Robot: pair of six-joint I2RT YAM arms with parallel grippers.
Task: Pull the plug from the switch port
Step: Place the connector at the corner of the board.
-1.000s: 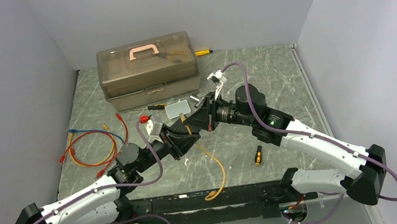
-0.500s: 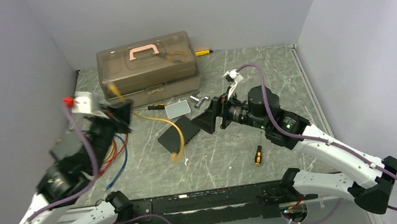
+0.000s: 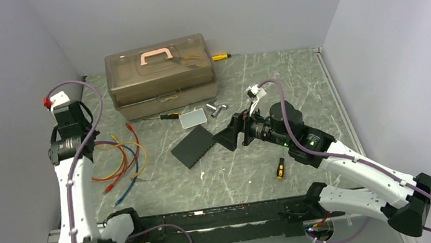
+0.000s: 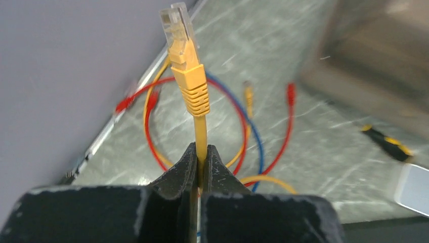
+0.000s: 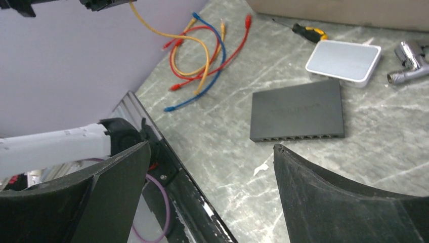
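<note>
One plug (image 4: pixel 184 61) is out, apparently: your left fingers (image 4: pixel 179 174) pinch its yellow cable (image 4: pixel 201 135); right fingers (image 5: pixel 334 197) gape empty. Lay it well apart from the switch (image 5: pixel 298 111).

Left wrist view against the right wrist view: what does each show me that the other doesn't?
Only the left wrist view shows the yellow plug, free in the air above the left tool, which is shut on the yellow cable just below it. Only the right wrist view shows the whole switch, flat on the table with nothing in its port row, seen past the open right tool. Both show the loose coloured cables and the black-and-yellow screwdriver.
</note>
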